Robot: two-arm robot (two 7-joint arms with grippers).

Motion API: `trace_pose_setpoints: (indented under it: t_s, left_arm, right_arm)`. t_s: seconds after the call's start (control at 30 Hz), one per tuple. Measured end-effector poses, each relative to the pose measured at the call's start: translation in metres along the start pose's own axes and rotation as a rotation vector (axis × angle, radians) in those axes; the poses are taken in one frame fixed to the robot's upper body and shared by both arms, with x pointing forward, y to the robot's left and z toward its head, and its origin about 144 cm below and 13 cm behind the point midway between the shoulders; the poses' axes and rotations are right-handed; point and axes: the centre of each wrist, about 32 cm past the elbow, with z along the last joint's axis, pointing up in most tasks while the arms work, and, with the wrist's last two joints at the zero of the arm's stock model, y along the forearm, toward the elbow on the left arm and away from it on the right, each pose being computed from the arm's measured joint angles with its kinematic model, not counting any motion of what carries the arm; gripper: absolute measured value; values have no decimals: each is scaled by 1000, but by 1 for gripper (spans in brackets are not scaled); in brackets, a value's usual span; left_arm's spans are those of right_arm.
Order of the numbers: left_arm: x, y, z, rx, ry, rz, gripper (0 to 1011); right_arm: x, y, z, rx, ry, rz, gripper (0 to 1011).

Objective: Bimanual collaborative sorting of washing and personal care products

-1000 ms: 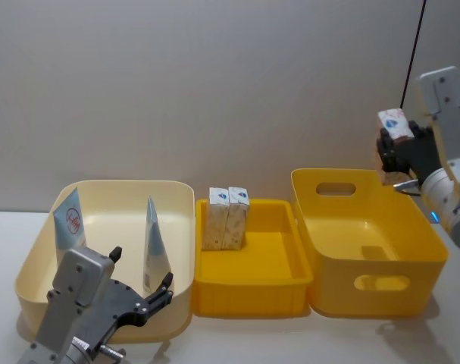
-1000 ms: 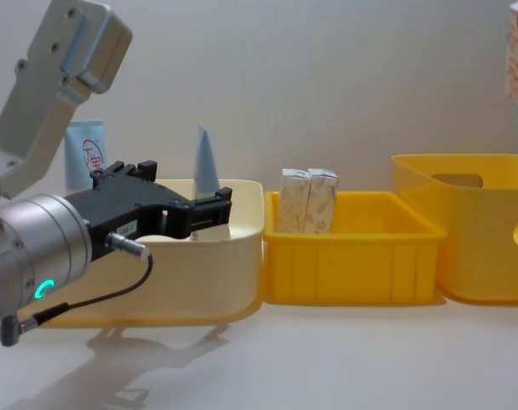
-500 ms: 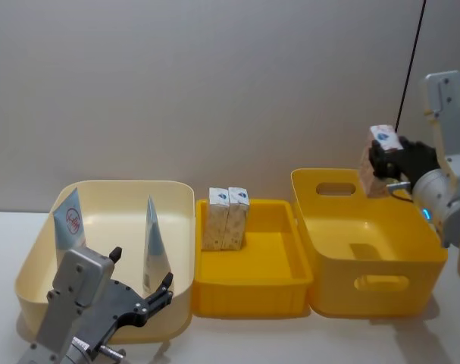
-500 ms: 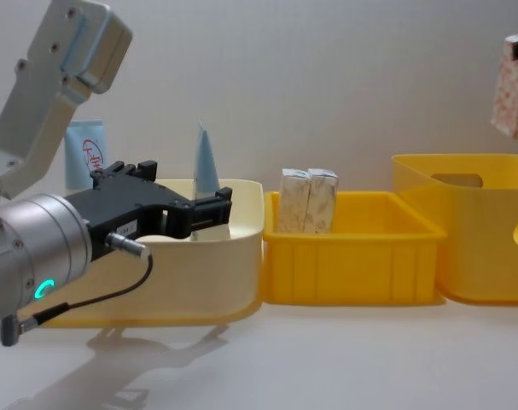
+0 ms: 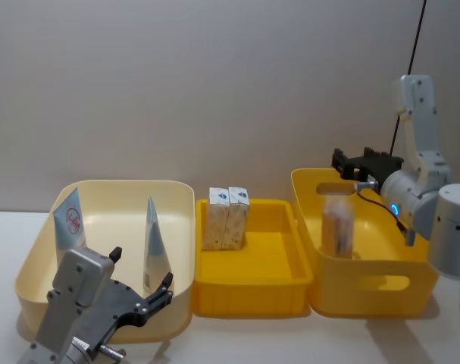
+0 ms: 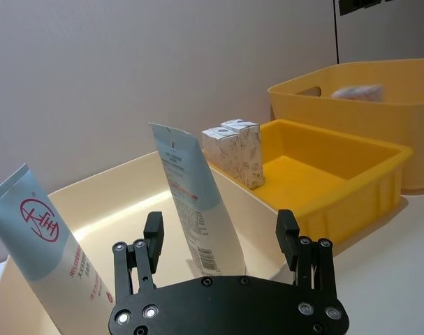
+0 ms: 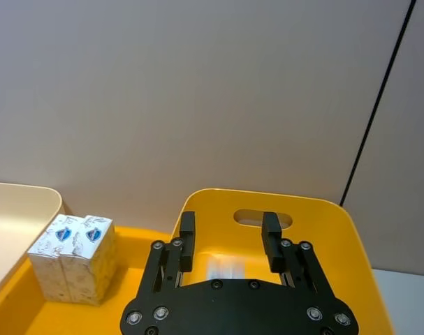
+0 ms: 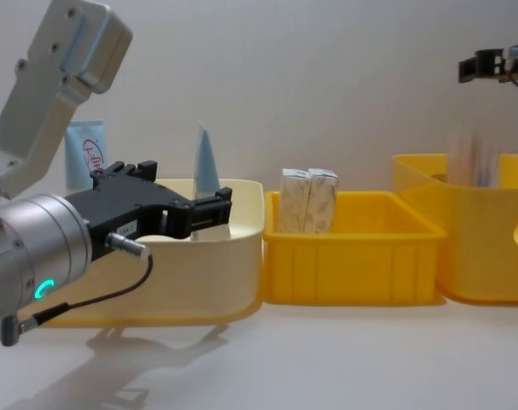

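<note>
Right gripper [image 5: 366,162] hangs at 12 o'clock over the deep yellow bin [image 5: 381,285], jaws spread with nothing between them. Speckled box [image 5: 338,225] is inside that bin, under the gripper. Its outline is smeared and its print unreadable, and I cannot tell if it rests on the floor.

Left gripper [image 6: 220,227] is at 6 o'clock of the cream bin [image 5: 112,208], jaws apart and empty. Near tube [image 5: 155,246] stands crimp up, in line with the finger gap. Its base is covered by the gripper in the head view, so contact is unclear. Second tube [image 5: 69,220] is at 9 o'clock in the cream bin, its lower end hidden by the arm.

Pair of boxes [image 5: 219,218] stands upright and touching at 11 o'clock in the shallow yellow tray [image 5: 248,299], between the bins.
</note>
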Motion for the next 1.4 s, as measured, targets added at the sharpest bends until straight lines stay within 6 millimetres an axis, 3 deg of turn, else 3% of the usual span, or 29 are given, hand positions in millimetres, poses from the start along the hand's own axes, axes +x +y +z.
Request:
trace_pose_setpoints:
  t_s: [0.5, 0.83, 1.4]
  left_arm:
    - [0, 0, 0, 0, 0, 0, 1003]
    - [7, -8, 2, 17, 1, -12, 1003]
    - [18, -38, 6, 54, 1, -48, 1003]
  right_arm:
    - [-7, 9, 1, -24, 46, 39, 998]
    - [-9, 10, 1, -29, 55, 48, 1001]
    - [-10, 11, 1, -33, 60, 52, 1001]
